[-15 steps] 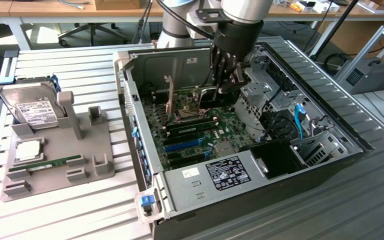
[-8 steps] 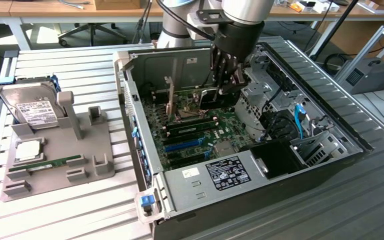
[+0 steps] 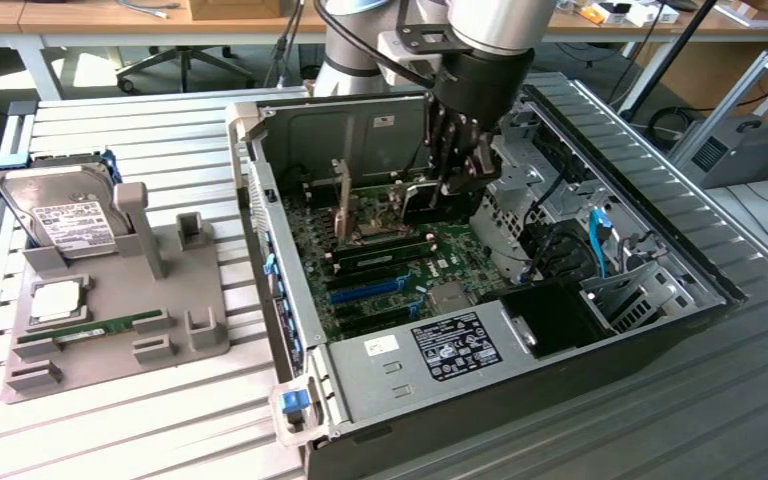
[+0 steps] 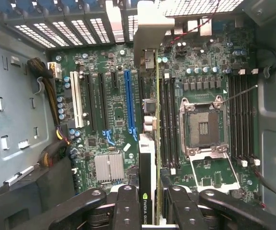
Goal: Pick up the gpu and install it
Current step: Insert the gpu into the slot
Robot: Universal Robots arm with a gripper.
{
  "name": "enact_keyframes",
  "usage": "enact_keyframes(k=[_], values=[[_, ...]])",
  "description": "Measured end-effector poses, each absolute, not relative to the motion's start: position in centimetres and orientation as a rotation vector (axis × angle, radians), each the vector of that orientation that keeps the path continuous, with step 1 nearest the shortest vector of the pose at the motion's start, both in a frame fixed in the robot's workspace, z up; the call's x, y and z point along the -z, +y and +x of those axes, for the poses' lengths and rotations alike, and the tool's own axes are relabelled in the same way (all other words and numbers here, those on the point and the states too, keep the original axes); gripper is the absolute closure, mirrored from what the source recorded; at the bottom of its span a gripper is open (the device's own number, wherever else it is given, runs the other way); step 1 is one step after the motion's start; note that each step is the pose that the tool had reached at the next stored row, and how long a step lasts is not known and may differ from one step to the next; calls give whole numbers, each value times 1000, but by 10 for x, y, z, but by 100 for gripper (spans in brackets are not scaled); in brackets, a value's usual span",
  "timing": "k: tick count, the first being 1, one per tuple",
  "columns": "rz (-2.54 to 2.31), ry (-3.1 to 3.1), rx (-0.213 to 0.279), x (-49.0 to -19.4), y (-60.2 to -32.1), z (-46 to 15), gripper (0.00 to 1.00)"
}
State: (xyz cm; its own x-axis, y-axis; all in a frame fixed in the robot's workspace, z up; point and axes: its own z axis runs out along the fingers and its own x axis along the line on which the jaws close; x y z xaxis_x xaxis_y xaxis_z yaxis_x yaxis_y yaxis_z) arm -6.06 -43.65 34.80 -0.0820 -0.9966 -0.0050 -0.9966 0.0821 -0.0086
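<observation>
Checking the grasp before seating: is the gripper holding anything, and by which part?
The gripper holds the gpu, pinched across its flat faces at the edge away from the motherboard.

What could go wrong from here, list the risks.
1. The gpu, clamped edge-on in the jaws, sits between the blue slot and the RAM slots; it may miss its own slot.
2. Its bracket could catch the case's rear grille.
3. A slip could strike the open CPU socket nearby.
</observation>
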Motion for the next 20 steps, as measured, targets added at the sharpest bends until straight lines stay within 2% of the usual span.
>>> enact_keyframes(k=[20], values=[[-2122,2303,5,-348,-451,-64,73]])
